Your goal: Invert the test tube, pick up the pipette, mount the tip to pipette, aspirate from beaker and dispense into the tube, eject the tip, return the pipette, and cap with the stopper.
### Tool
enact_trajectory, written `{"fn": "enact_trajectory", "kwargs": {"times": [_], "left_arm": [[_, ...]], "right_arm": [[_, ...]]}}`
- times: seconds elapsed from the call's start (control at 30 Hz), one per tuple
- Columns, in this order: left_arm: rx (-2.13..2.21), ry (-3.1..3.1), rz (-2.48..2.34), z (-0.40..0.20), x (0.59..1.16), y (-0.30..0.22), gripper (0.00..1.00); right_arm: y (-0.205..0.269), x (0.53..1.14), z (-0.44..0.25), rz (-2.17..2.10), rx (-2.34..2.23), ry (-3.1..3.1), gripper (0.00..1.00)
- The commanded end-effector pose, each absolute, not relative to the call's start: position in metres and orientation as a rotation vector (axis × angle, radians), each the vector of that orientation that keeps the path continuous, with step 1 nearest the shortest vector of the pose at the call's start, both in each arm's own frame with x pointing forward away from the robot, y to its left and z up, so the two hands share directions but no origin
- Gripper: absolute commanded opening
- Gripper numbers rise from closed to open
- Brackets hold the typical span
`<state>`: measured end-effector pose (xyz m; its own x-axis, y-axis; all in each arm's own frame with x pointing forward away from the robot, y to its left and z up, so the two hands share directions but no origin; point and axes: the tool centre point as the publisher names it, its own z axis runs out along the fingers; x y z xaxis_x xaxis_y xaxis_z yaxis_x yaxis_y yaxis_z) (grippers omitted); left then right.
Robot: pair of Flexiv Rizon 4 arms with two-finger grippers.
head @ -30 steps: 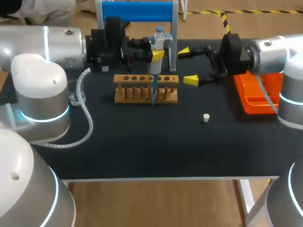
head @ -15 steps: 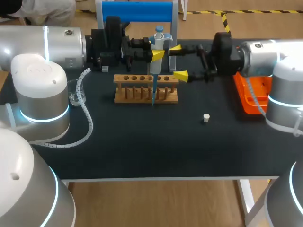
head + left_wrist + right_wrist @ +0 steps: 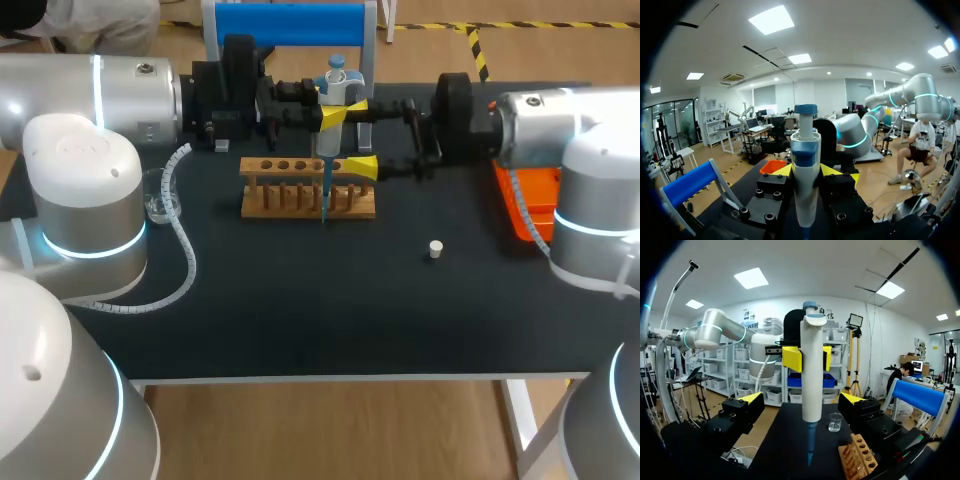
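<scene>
Right pincer point(image 3: 360, 136): moved left toward the pipette point(image 3: 336, 88) over the last second. It is now spread wide, its fingers flanking the pipette without touching it. Left pincer point(image 3: 332, 113): clamped on the upright pipette above the wooden rack point(image 3: 300, 192), far centre of the black counter point(image 3: 300, 300). Orange tray point(image 3: 530, 205) at right, beaker point(image 3: 160, 197) at left, stopper point(image 3: 435, 249) at near right.

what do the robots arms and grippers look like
The left arm and right arm are thick silver-white rounded tubes with cyan rings at the joints and a pale ribbed cable alongside each. The left gripper and right gripper are black blocks; their fingers end in yellow wedges.
</scene>
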<state>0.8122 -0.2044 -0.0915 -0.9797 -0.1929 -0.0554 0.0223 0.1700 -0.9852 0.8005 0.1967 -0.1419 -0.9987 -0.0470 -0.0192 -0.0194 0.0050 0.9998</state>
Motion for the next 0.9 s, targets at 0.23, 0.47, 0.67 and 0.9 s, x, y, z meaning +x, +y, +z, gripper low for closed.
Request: {"fn": "enact_trajectory", "kwargs": {"times": [0.23, 0.47, 0.67, 0.9], "left_arm": [[-0.169, 2.261, -1.918, -0.092, 0.812, -0.206, 0.0], [-0.169, 2.261, -1.918, -0.092, 0.812, -0.206, 0.0], [-0.169, 2.261, -1.918, -0.092, 0.812, -0.206, 0.0], [-0.169, 2.261, -1.918, -0.092, 0.812, -0.206, 0.0]], "right_arm": [[0.211, 0.814, -0.143, -2.199, 0.045, -2.226, 1.0], [0.22, 0.822, -0.143, -2.183, 0.054, -2.238, 1.0], [0.227, 0.826, -0.142, -2.176, 0.065, -2.238, 1.0], [0.233, 0.827, -0.142, -2.178, 0.077, -2.227, 1.0]]}}
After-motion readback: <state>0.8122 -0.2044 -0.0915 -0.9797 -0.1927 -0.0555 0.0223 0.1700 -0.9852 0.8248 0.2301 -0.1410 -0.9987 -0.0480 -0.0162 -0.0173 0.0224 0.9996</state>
